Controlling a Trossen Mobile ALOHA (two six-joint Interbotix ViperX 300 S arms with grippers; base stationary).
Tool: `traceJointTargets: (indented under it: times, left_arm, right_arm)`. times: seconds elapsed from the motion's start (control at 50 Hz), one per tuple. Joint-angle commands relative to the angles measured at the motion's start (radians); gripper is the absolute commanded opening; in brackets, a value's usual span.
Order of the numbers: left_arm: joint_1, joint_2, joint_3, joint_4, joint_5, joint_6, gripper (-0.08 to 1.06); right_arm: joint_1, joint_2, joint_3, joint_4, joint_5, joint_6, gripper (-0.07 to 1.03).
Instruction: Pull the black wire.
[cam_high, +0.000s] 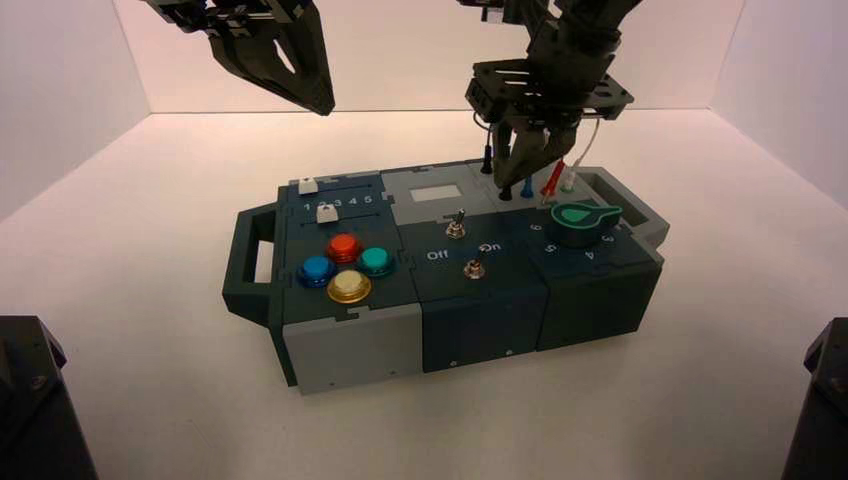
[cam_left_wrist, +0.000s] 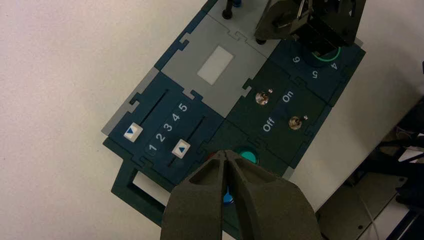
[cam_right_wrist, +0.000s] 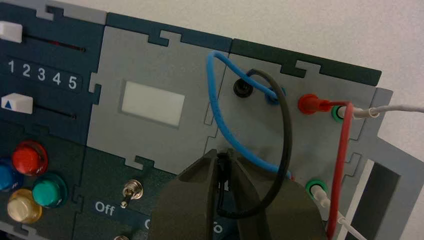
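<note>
The right tool (cam_right_wrist: 223, 154) is closed on the near plug of the black wire (cam_right_wrist: 286, 135), low over the far right part of the box (cam_high: 455, 265). From the grip, the black wire bends round in an open loop and runs back to the black socket (cam_right_wrist: 243, 88) at the far edge of the light grey panel. Whether the gripped plug is seated in the near row or raised from it cannot be told.

The blue lead (cam_right_wrist: 215, 102) arches just beside the black wire, its far plug in the socket to the right of the black one. Farther right are the red lead (cam_right_wrist: 344, 150) and white leads (cam_right_wrist: 392, 108).

The left tool (cam_left_wrist: 225, 154) is closed with nothing between its fingers, raised over the left part of the box.

On that left part, the far white slider (cam_left_wrist: 133, 132) stands at 1 and the near white slider (cam_left_wrist: 181, 148) stands toward the left end. Nearer lie red (cam_high: 343, 248), blue (cam_high: 316, 270), green (cam_high: 375, 262) and yellow (cam_high: 349, 286) buttons. The box rests on a pale tabletop (cam_high: 180, 400).
</note>
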Motion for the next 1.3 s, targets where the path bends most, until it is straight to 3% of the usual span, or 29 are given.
traceJointTargets:
  times: [0.02,0.3,0.76,0.82,0.9,0.98,1.3]
  left_arm:
    - [-0.003,-0.005,-0.021,0.000,-0.005,0.000,-0.03]
    - [-0.003,-0.002,-0.026,0.002,-0.006,-0.002,-0.03]
    - [-0.003,0.009,-0.031,0.003,-0.005,0.000,-0.03]
    - [-0.003,0.011,-0.029,0.003,-0.005,0.000,-0.03]
    - [-0.003,0.011,-0.031,0.003,-0.005,0.000,-0.03]
    - [-0.003,0.011,-0.029,0.003,-0.005,0.000,-0.03]
    - [-0.003,0.021,-0.031,0.006,-0.006,0.003,-0.03]
  right_arm:
    - [-0.005,-0.084,-0.017,-0.006,0.021,0.008,-0.02]
    - [0.000,-0.153,-0.061,0.000,0.071,0.014,-0.02]
    - [0.051,-0.029,-0.104,0.020,0.035,0.012,-0.01]
    - [0.055,-0.023,-0.106,0.020,0.037,0.011,0.05]
    - [0.060,-0.017,-0.107,0.021,0.037,0.012,0.31]
    - [0.060,-0.018,-0.107,0.021,0.038,0.009,0.48]
    - [0.064,-0.089,-0.081,0.021,0.091,0.003,0.49]
